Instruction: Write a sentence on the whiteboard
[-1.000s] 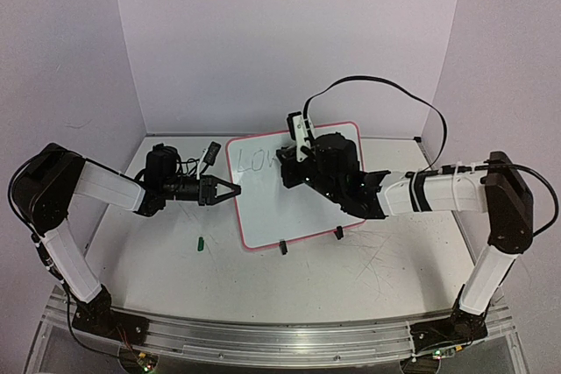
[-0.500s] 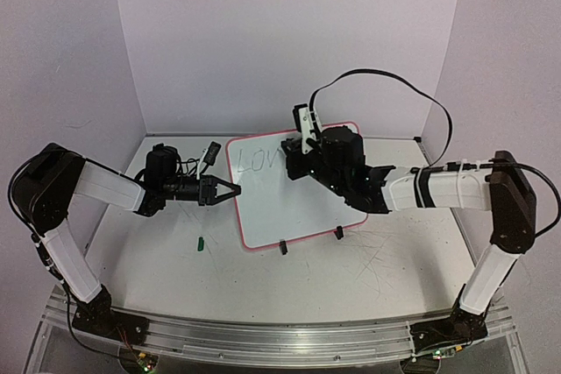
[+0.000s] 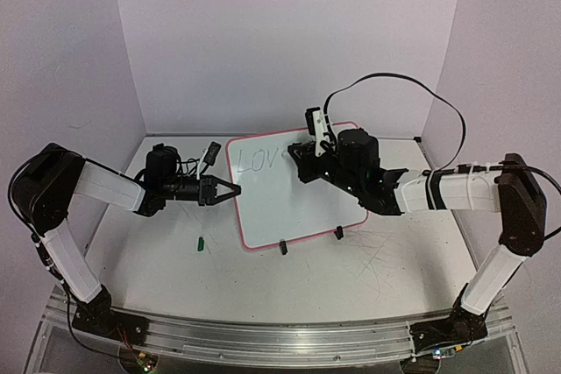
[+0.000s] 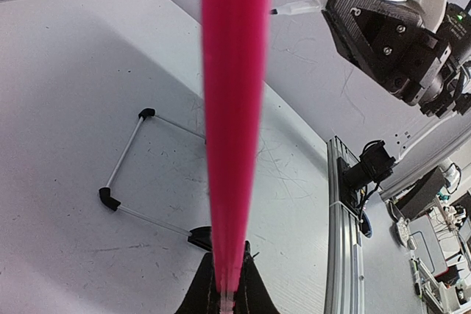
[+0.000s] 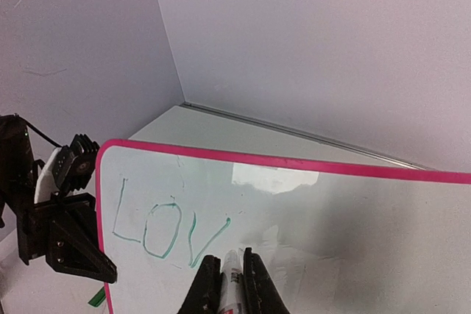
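The whiteboard (image 3: 285, 203), with its pink-red frame, stands tilted at mid-table. My left gripper (image 3: 230, 190) is shut on its left edge; in the left wrist view the pink frame (image 4: 232, 93) runs up from between the closed jaws of the left gripper (image 4: 228, 288). My right gripper (image 3: 300, 153) is shut on a white marker (image 5: 232, 273) over the board's upper middle. The marker tip (image 4: 275, 11) sits close to the board face, just right of the writing. The sentence (image 5: 168, 224) reads "LOV" in thin green strokes, also seen small in the top view (image 3: 257, 161).
A small green cap (image 3: 200, 242) lies on the table left of the board's lower corner. Two black clip feet (image 3: 282, 249) (image 3: 338, 233) hold the board's near edge. A thin wire stand with black ends (image 4: 121, 159) shows beside the frame. The right arm's cable (image 3: 394, 81) loops above.
My right gripper has moved right and slightly up along the board with the marker, uncovering the "V" after "LO". The left arm and the board have not moved.
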`<state>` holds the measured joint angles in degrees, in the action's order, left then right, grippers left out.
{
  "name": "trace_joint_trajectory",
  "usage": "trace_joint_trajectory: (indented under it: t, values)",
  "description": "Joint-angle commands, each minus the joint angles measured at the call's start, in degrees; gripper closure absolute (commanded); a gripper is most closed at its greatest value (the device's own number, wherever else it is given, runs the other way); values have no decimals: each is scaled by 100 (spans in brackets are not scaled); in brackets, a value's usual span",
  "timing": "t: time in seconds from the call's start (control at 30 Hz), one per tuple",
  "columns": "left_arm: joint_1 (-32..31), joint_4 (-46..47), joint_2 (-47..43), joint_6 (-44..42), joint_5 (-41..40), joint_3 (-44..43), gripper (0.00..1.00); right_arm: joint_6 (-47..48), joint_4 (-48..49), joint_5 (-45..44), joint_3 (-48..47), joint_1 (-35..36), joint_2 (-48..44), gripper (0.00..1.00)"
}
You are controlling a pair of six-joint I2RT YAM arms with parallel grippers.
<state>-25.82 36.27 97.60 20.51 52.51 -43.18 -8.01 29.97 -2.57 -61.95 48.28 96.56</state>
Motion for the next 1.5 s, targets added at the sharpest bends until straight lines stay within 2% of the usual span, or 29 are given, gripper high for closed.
trace_joint_trajectory:
  t: [0.0,0.63,1.0,1.47]
  values:
    - [30,67,18,-74,31,-226,100,46,110,109,-295,17,157,100]
    - [31,63,1,-93,37,-206,100,1,-8,-381,-337,17,267,100]
    - [26,51,-4,-100,36,-211,100,-66,-72,-1033,-107,2,44,100]
    - [31,50,-19,-100,33,-209,100,80,111,-976,-407,-15,199,100]
